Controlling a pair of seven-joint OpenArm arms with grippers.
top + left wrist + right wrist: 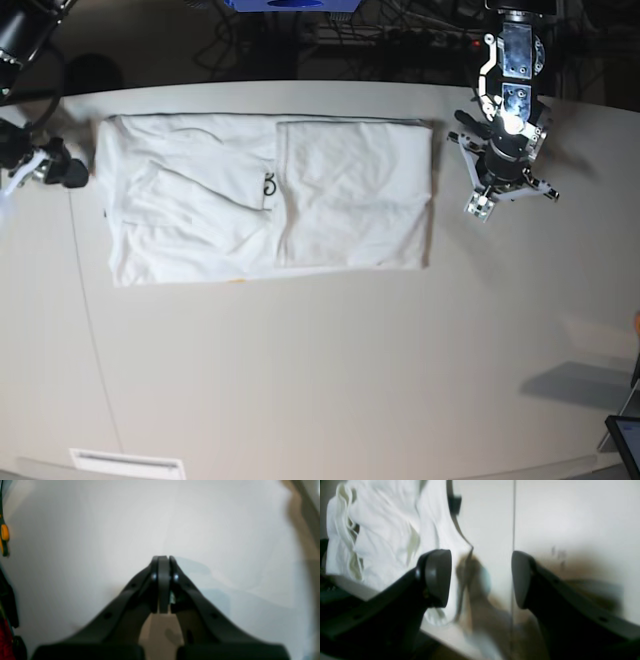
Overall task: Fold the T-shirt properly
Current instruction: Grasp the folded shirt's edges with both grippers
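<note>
Currently the T-shirt (270,195) lies flat on the far part of the white table (330,380), folded into a wide rectangle, right panel lapped over the left. Right gripper (481,578) sits at the shirt's left edge, jaws wide, holding nothing. Left gripper (163,560) is pressed shut, empty, right of the shirt.

T-shirt (265,195) flat on table (320,380), between left pincer (478,208) and right pincer (75,172)
</note>
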